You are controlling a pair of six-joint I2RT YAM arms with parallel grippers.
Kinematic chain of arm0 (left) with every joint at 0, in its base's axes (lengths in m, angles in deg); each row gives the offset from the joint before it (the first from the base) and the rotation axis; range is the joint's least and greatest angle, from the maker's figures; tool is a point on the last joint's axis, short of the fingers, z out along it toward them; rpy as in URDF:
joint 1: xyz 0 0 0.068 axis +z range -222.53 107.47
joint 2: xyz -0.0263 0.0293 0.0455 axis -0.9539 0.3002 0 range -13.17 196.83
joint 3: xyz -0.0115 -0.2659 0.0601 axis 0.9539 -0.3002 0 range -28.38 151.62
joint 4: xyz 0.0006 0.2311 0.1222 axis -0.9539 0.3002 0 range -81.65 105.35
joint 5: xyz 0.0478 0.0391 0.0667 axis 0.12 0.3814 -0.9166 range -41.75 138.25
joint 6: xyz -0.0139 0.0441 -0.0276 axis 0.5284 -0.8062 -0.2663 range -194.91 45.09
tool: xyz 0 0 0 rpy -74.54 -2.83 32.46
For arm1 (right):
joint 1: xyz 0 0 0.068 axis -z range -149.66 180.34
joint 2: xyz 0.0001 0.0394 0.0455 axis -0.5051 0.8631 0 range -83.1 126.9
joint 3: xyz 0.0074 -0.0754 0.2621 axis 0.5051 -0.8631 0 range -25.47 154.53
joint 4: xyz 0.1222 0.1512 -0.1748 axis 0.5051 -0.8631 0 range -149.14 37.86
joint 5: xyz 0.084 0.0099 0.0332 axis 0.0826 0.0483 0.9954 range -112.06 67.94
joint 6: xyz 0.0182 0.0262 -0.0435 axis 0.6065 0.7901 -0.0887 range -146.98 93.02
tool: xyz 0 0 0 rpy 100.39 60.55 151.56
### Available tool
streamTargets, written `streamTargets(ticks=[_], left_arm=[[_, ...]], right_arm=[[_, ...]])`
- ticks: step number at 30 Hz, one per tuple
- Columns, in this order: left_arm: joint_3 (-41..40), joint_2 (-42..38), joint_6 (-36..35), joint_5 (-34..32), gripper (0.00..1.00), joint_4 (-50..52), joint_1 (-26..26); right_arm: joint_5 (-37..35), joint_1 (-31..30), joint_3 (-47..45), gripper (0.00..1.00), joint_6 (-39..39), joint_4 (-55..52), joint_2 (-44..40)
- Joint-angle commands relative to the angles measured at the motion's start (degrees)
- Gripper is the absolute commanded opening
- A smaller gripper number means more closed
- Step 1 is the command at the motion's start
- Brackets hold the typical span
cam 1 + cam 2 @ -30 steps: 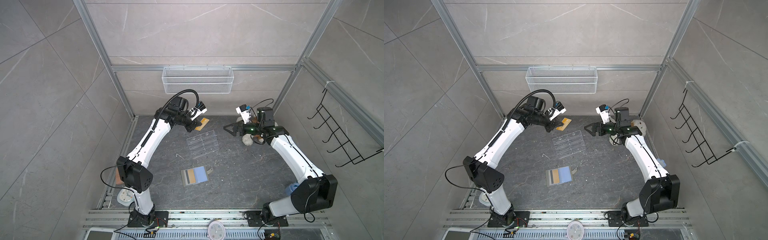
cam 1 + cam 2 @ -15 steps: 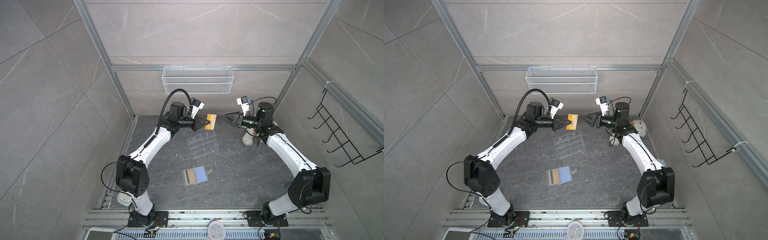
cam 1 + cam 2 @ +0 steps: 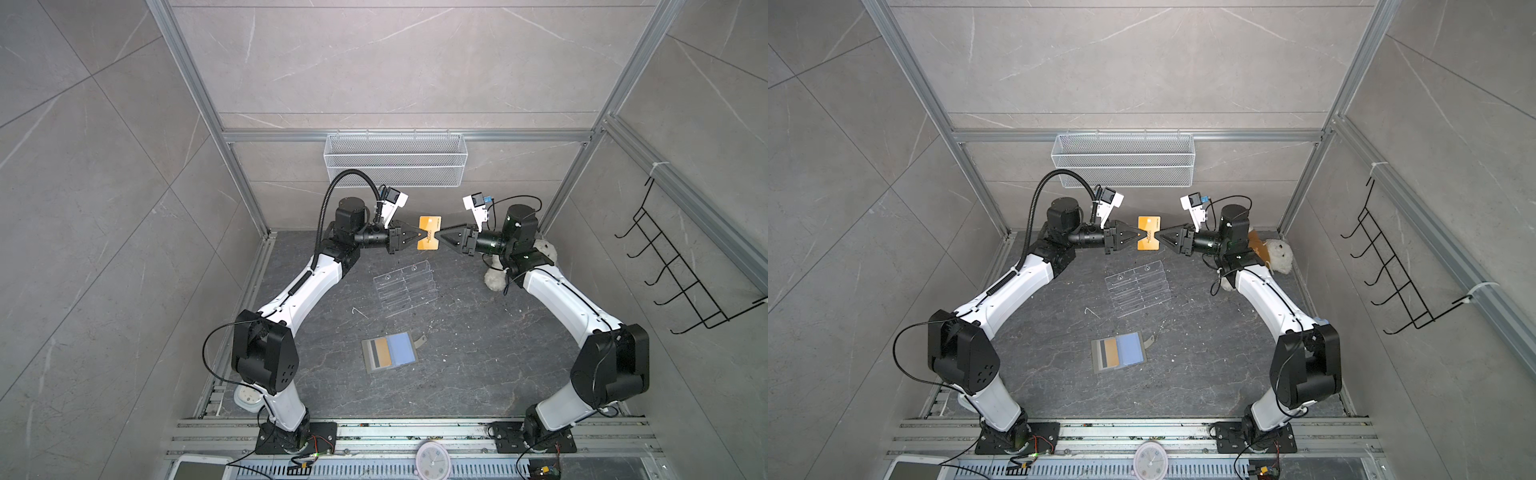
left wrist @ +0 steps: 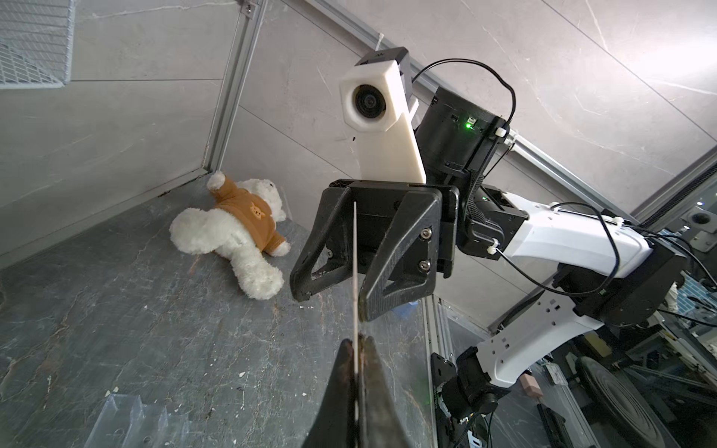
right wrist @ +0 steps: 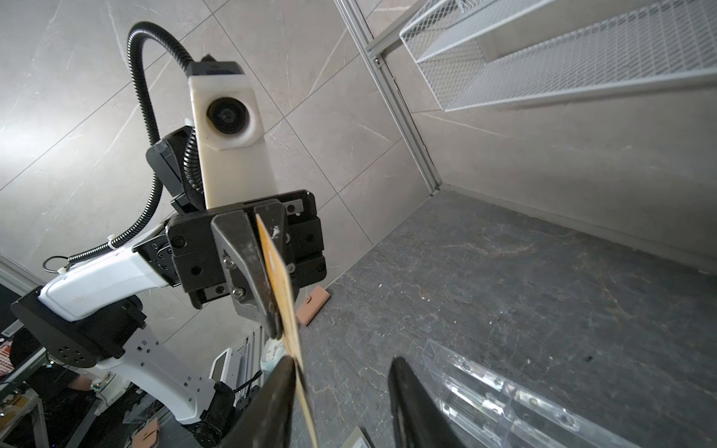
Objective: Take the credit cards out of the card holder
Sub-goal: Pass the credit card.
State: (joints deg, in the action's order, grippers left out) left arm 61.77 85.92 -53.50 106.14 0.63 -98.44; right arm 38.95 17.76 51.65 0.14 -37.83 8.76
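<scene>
The card holder lies open on the surface at 6 o'clock, with one credit card in its slot. At 12 o'clock, clear of the surface, the left tool pinches the raised credit card; the right tool straddles its opposite edge, jaws spread.

Both top views overlook the whole cell; wrist views closely face each other across the credit card.
</scene>
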Motion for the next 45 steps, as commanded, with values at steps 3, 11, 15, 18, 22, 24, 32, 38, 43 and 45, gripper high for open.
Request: streamTargets(ticks=[3, 11, 15, 18, 22, 24, 32, 38, 43, 45], left_arm=[[0.29, -1.1, 1.38, 3.55, 0.0, -3.75, -0.8], [1.39, 0.15, 1.51, 5.13, 0.0, -3.64, -1.24], [-0.07, -0.76, 0.27, 4.82, 0.0, -4.22, -1.25], [-1.28, -2.06, -0.45, 3.98, 0.27, -4.58, -1.25], [-3.02, -4.37, -5.38, 0.2, 0.53, -0.67, -1.16], [-4.25, -6.36, -9.43, -2.63, 0.57, 2.74, -1.03], [-18.56, -19.75, -21.75, -16.63, 0.68, 3.59, 3.65], [-27.66, -28.05, -23.15, -24.65, 0.72, 4.25, 7.88], [-36.42, -34.28, -22.56, -31.46, 0.79, -0.37, 9.2], [-37.2, -35.83, -23.74, -34.36, 0.79, 2.18, 9.26]], right_arm=[[4.78, -0.51, -1.3, 0.28, 5.82, 10.78, 1.13], [7.17, -0.86, -2.07, 0.0, 7.79, 13.89, 1.26], [7.26, -0.87, -2.82, 0.0, 5.22, 12.46, -0.17], [6.01, -0.85, -1.07, 0.0, -2.24, 2.54, -0.87], [3.25, -0.91, 3.96, 0.0, -16.0, -16.3, -0.7], [0.5, -1.09, 6.68, 0.0, -24.13, -26.07, -0.76], [-21.86, -6.89, 25.95, 0.0, -54.6, -64.44, 8.38], [-34.02, -10.79, 44.18, 0.0, -65.25, -78.57, 20.28], [-41.8, -14.77, 62.05, 0.0, -74.83, -88.88, 32.54], [-41.91, -15.81, 66.89, 0.0, -78.07, -90.33, 35.77]])
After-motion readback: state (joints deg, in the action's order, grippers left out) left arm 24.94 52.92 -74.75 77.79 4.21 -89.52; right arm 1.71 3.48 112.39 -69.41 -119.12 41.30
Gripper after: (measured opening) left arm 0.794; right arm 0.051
